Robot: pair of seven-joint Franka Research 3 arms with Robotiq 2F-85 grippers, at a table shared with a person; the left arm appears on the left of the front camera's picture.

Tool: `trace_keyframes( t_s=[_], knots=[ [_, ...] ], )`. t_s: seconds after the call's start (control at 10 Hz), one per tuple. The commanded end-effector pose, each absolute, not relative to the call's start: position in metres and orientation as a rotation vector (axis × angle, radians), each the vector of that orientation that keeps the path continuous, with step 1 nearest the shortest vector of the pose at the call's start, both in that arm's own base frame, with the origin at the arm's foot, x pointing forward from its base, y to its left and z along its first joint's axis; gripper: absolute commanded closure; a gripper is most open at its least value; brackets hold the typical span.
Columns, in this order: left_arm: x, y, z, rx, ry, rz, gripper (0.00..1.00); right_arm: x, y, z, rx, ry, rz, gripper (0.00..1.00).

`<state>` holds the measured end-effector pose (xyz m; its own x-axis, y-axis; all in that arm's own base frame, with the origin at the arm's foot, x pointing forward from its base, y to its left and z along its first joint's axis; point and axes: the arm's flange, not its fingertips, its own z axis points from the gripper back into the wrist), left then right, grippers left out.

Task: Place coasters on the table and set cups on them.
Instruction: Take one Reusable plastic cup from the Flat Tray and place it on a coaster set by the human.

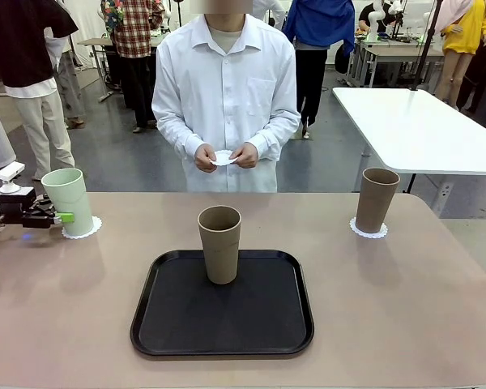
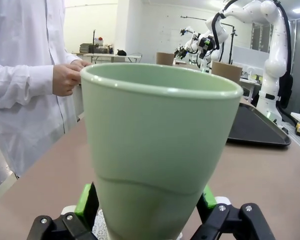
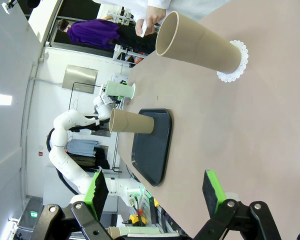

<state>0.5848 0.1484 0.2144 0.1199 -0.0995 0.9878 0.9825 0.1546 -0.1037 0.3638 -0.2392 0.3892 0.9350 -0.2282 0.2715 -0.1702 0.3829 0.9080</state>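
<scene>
Coasters (image 1: 369, 230), lacy white discs, peek from under the matte mint cup (image 1: 69, 201) and one tan cup (image 1: 377, 199) on the beige table (image 1: 405, 308); another tan cup (image 1: 219, 243) stands on the black tray (image 1: 178, 316). Left gripper (image 2: 146, 200), pads half hidden, clamps the mint cup; right gripper (image 3: 155, 190) gapes empty.

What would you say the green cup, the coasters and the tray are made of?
The green cup looks matte, opaque and thick-rimmed, so probably moulded plastic or a fibre composite. The coasters are thin and white with lacy scalloped edges, likely paper. The tray is black with a faint sheen and a raised rim, apparently plastic.
</scene>
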Motion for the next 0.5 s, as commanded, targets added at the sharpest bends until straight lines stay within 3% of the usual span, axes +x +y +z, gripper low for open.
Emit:
trace_keyframes(
  t_s=[0.0,0.4],
  knots=[
    [0.59,0.152,0.214,-1.04,-1.053,-1.111,0.0,0.365,-0.238,0.389,1.187,-0.395,-0.042,0.0],
    [0.585,0.163,0.219,-0.927,-0.971,-1.187,0.0,0.365,-0.238,0.389,1.187,-0.395,-0.042,0.0]
  ],
)
